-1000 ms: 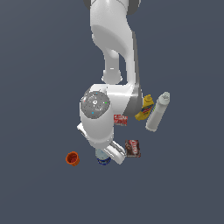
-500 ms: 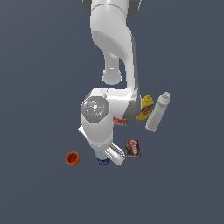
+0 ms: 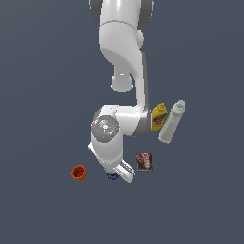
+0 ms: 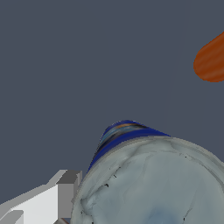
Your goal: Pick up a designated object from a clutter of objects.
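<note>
The blue can (image 3: pixel 112 176) lies on a plain dark grey floor (image 3: pixel 43 71), almost hidden under the gripper (image 3: pixel 114 174); whether the claw grips it cannot be told. Leftmost is the orange cup (image 3: pixel 79 172), then rightwards the dark red box (image 3: pixel 144 161), yellow mustard bottle (image 3: pixel 158 117), white bottle (image 3: pixel 171 121).

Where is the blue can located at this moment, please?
In the exterior view the blue can sits low in the scene, mostly hidden under the arm's hand, with the orange cup to its left and the dark red box to its right.
</note>
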